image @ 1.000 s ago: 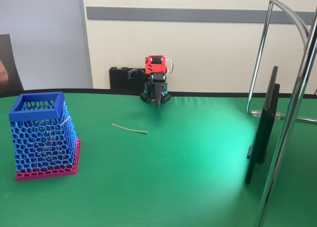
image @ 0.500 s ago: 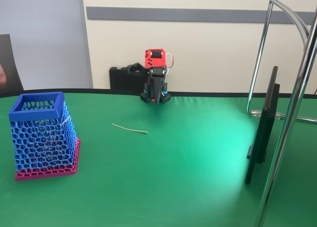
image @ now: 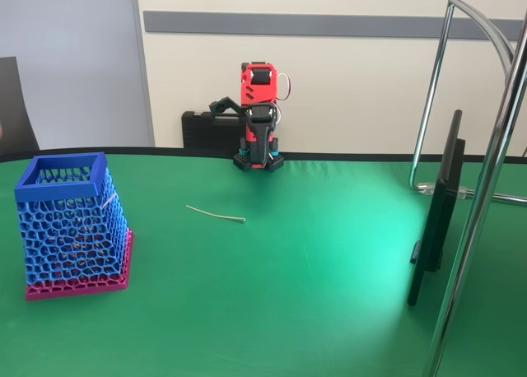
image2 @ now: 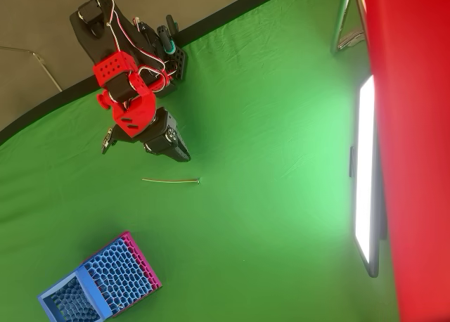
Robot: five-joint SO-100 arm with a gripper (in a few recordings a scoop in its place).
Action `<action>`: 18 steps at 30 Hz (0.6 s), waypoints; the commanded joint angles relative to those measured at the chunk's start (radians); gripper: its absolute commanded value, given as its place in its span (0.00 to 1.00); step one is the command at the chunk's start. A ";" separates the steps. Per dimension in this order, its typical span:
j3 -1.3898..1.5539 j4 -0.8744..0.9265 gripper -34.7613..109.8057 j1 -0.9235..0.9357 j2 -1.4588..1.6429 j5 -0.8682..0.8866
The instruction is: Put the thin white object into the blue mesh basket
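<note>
While the red-and-black arm (image: 259, 118) sits folded at the far edge of the green cloth-covered table (image: 313, 270), the thin off-white strand (image: 216, 213) lies flat on the cloth, nothing touching it. In the fixed view it's a very slim, slightly curved line, left end a bit farther back, right end nearer the camera and ending in a small thicker tip. In the overhead view the strand (image2: 171, 181) reads as nearly straight, pale against the green, with a slightly darker nub at its right end.

Position: near the arm's base, on the near side of it, well apart from the blue web-mesh plastic basket (image: 70, 221). The basket stands upright at the left of the fixed view on a magenta-pink base, solid blue square rim on top, walls narrowing toward the rim. In the overhead view the basket (image2: 102, 283) is at the lower left, the strand between it and the arm.

The gripper (image2: 112, 134) hangs off the red wrist block, above the table and not in contact with the strand; in the fixed view the gripper (image: 224, 106) hangs down in front of the arm's base. It holds nothing, but I can't tell whether the jaws are apart or together, since they're too small and dark in both views.

A dark flat monitor (image: 436, 212) stands edge-on at the right, next to a chrome tube frame (image: 486, 188).
</note>
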 commanded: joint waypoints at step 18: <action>-0.299 0.132 0.25 0.158 -0.420 0.084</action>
